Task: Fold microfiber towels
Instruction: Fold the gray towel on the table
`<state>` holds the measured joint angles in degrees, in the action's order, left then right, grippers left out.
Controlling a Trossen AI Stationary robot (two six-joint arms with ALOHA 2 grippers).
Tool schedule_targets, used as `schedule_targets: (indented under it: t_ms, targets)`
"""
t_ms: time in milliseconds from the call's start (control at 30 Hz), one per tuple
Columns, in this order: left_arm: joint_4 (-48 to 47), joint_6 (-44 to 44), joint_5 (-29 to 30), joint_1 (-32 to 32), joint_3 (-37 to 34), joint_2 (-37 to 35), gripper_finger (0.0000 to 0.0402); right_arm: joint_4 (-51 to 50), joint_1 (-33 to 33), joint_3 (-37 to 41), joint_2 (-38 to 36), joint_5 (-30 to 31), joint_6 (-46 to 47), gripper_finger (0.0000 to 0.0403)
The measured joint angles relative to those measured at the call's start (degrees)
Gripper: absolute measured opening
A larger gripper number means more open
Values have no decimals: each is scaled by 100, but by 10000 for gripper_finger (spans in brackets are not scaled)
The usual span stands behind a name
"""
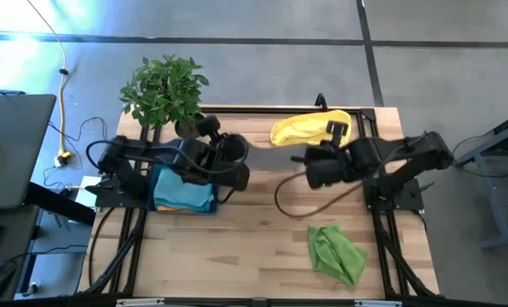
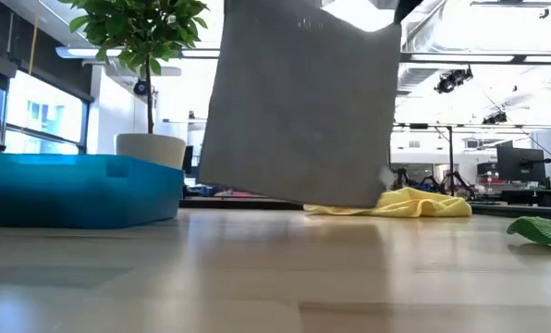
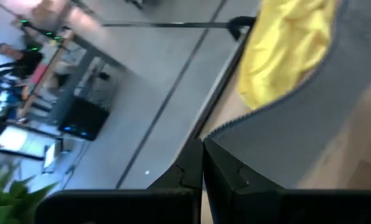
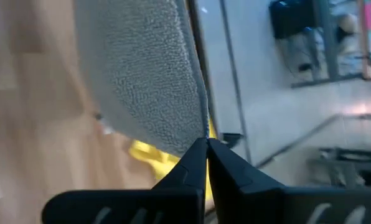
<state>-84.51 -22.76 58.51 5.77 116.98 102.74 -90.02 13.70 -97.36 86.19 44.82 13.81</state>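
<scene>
A grey towel point(image 2: 303, 102) hangs as a flat sheet between my two grippers over the middle of the table, its lower edge clear of the wood. My left gripper point(image 3: 202, 149) and my right gripper point(image 4: 207, 146) are both shut on it. In the high view the left gripper point(image 1: 237, 162) and right gripper point(image 1: 309, 164) face each other. A yellow towel point(image 1: 309, 128) lies crumpled at the far edge. A lime green towel point(image 1: 335, 251) lies bunched at the near right. My left gripper pinches the grey towel's hemmed edge point(image 3: 218, 132) between its two shut fingers. The cloth runs away from the fingertips and hangs below them, off the table. My right gripper pinches the towel at a rounded corner of its edge point(image 4: 198, 134) between its two shut fingers. From there the cloth spreads out and hangs free.
A teal tray point(image 1: 204, 205) holding light blue and orange cloth stands under the left arm, and shows at the left in the low view as the tray point(image 2: 72, 190). A potted plant point(image 1: 164, 85) stands at the far left corner. Bare wood lies in the near middle.
</scene>
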Motion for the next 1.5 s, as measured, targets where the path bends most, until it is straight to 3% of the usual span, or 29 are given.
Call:
schedule_targets:
  t_ms: [100, 200, 267, 467, 767, 1000, 1133, 1300, 1500]
  targets:
    - [-55, -95, -259, -185, -2, 6, 0, 0, -286, 0, 0, 20, -77, 0]
    - [-158, -476, -1353, -338, -2, 126, 0, 0, -391, 0, 0, -38, 207, 0]
    - [-187, -634, -1727, -360, -42, 282, 0, 27, -392, 61, -6, -289, 562, 0]
    - [46, -721, -2169, -36, -766, 620, 0, 377, -55, 1519, -2, -1334, 1277, 0]
    - [1783, -1283, -3084, 1005, -2312, 743, 0, 2946, 1072, 3447, 2, -3074, 2070, 0]
    - [2770, -1757, -3559, 1735, -2623, 901, 0, 4667, 1830, 4129, 2, -3768, 2670, 0]
    - [2737, -1676, -3466, 1840, -2631, 928, 0, 4644, 1899, 4092, -2, -3687, 2471, 0]
    - [2501, -1663, -2895, 1599, -2625, 926, 0, 4296, 1540, 4092, -2, -2759, 1891, 0]
    - [1977, -1792, -2409, 1093, -2627, 1144, 0, 3904, 943, 4092, 16, -2203, 1500, 0]
